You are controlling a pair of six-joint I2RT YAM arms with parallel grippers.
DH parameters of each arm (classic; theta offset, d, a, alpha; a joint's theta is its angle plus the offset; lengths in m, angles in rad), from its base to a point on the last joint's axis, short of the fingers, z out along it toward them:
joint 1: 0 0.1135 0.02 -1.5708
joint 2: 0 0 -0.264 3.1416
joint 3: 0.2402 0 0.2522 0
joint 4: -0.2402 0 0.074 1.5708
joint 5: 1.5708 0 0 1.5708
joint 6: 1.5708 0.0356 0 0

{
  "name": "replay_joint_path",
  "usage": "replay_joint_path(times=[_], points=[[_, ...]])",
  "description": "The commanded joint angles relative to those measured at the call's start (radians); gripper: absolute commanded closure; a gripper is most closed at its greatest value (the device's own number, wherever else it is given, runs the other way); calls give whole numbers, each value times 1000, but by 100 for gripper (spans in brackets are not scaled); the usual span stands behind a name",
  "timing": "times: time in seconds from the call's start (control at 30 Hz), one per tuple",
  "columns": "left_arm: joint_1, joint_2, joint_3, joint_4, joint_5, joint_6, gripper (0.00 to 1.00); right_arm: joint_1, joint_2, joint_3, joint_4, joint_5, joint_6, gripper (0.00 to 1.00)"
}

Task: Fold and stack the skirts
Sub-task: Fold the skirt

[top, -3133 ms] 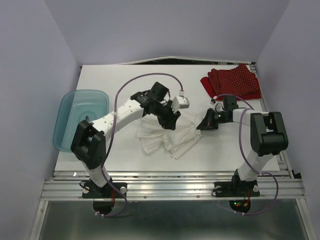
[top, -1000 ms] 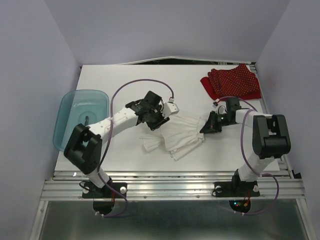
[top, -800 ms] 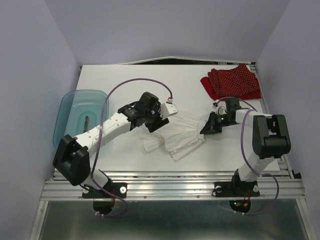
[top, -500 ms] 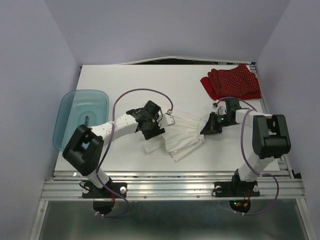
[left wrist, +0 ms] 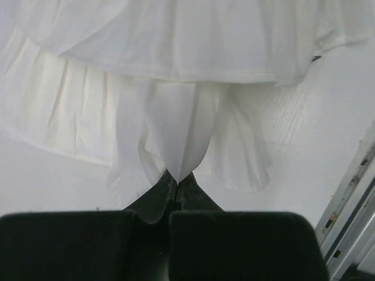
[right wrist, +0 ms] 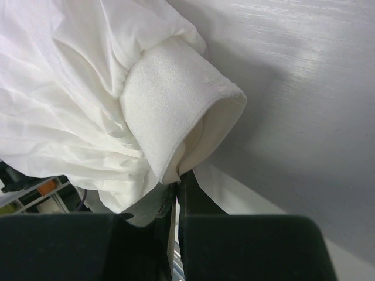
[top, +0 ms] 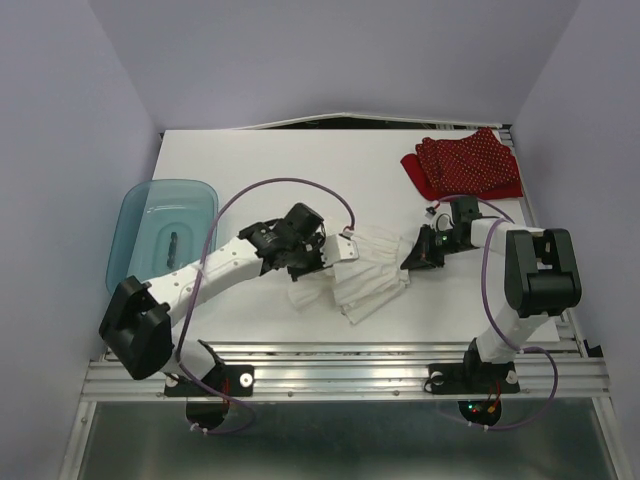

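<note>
Tub (top: pixel 135 225), left of the left end effector (left wrist: pixel 177 178): one small dark item (top: pixel 175 243), unidentifiable. That and the right end effector (right wrist: pixel 177 186) each pinch the white skirt (top: pixel 368 280) between them; red skirt (top: pixel 465 165) beyond the right.

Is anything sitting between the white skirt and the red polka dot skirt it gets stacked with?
Nothing loose lies on the table between the white skirt and the red skirt. Only the right hand, shut on the white skirt's edge, and its purple cable cross that gap.
</note>
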Motion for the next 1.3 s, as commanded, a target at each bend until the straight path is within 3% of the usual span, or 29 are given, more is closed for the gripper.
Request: replay_joint_path(times=[0.0,0.27,0.4,0.53,0.67,0.8,1.0,1.13,1.27], points=[[-77,-11,-111,-47,33,21,100,-4,-3,8,-6,31,5,99],[-83,152,-200,21,-13,28,95,-4,-14,49,-58,54,-29,99],[-60,147,-182,7,-35,14,60,-4,-25,62,-84,60,-59,99],[32,-10,-75,-108,123,47,42,-4,-54,57,-112,83,-88,99],[123,-113,68,-108,203,-34,42,-4,-78,45,-120,82,-96,99],[123,-95,138,37,204,-185,44,-4,-94,46,-127,82,-99,99],[107,106,148,203,373,-366,57,-4,-132,92,-175,135,-136,99],[106,193,114,397,560,-541,59,-4,-143,126,-203,154,-154,99],[106,297,112,574,654,-717,59,-4,-140,140,-227,140,-173,99]])
